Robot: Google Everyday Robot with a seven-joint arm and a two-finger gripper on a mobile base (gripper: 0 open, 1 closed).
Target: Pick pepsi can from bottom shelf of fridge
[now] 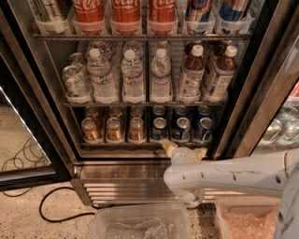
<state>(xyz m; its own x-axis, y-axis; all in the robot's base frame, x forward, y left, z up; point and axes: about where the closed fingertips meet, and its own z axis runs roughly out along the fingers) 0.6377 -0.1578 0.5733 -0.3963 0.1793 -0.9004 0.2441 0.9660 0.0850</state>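
The fridge (pixel 51 116) stands open before me, with a ribbed steel base panel (pixel 117 179). On the bottom shelf (pixel 121 144), several dark-blue pepsi cans (pixel 181 129) with silver tops stand at the right. Gold-brown cans (pixel 114 130) stand at the left. My gripper (pixel 183 150) is on the end of a white arm coming in from the right. Its two pale fingertips (pixel 168 146) point up at the shelf's front edge, just below the middle pepsi can. The fingers stand apart and hold nothing.
Water and tea bottles (pixel 133 77) fill the middle rack, with red Coca-Cola cans (pixel 125 11) above. The glass door (pixel 275 107) hangs open at the left. A black cable (pixel 51 205) lies on the floor at the left. Clear plastic bins (pixel 140 224) sit in front, low.
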